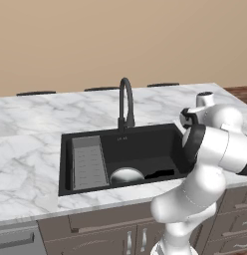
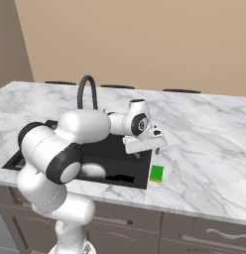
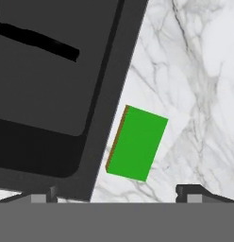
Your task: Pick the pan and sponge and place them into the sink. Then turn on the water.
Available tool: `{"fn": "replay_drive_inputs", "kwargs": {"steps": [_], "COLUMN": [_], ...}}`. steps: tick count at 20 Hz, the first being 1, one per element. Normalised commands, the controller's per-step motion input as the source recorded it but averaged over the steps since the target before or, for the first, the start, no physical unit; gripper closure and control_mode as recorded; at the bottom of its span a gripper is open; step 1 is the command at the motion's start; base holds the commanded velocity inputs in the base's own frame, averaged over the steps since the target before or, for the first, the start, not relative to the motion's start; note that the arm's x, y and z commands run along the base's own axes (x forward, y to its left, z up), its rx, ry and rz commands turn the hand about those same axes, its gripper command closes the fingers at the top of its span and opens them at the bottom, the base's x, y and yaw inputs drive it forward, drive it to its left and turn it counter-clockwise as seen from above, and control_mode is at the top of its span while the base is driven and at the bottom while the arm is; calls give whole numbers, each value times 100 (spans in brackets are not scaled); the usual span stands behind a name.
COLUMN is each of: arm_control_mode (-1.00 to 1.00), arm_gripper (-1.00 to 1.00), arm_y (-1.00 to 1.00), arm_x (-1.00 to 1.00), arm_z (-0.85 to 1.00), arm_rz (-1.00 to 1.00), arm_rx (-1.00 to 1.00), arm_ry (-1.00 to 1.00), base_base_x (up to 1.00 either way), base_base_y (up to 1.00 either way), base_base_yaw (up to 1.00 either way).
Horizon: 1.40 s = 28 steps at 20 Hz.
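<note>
Arm reaches forward and right over the sink. Gripper points down, fingers released, above the sponge on the worktop. Pan lies in the sink at 6 o'clock.

The arm hides much of the sink. The pan peeks out beneath it, partly covered.

Plain tan wall behind a white marble surface veined in grey. Below, brown cabinet fronts with long metal handles.
</note>
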Motion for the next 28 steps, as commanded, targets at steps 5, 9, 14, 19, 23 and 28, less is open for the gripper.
{"fn": "replay_drive_inputs", "kwargs": {"steps": [5, 9, 14, 19, 23, 28], "arm_control_mode": [-100, -100, -100, -100, -100, -100], "arm_gripper": [-100, -100, -100, -100, -100, -100], "arm_y": [-9, -8, -4, 0, -3, -6], "arm_x": [-3, -2, -3, -3, -4, -6], "arm_z": [-5, -9, -14, -14, -12, -11], "arm_rz": [-2, -1, -1, -1, -1, -1], "arm_rx": [5, 3, 2, 0, 1, 2], "arm_ry": [0, 0, 0, -1, -1, -1], "base_base_x": [0, 0, 0, 0, 0, 0], "base_base_y": [0, 0, 0, 0, 0, 0], "base_base_yaw": [0, 0, 0, 0, 0, 0]}}
